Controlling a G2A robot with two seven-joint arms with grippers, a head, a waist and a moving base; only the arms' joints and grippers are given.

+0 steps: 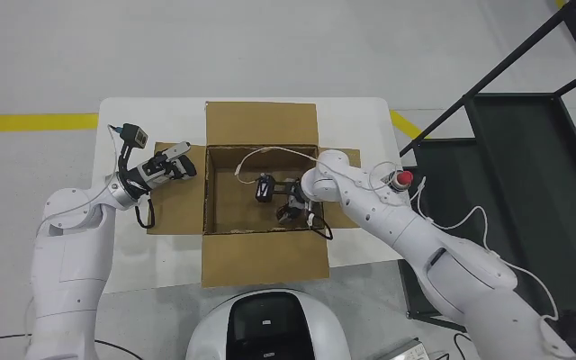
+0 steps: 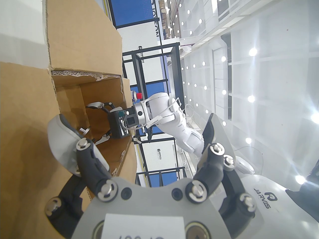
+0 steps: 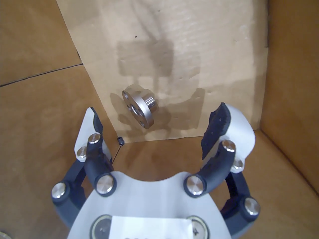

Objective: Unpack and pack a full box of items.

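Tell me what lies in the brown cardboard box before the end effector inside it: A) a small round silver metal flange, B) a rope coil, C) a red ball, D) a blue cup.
A: the small round silver metal flange lies in the brown cardboard box, just ahead of the open right end effector.

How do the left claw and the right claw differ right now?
The right claw is down inside the cardboard box, near a metal flange; the left claw is outside, over a side flap. The right claw faces the box's floor; the left claw faces across the box. Both are open and empty.
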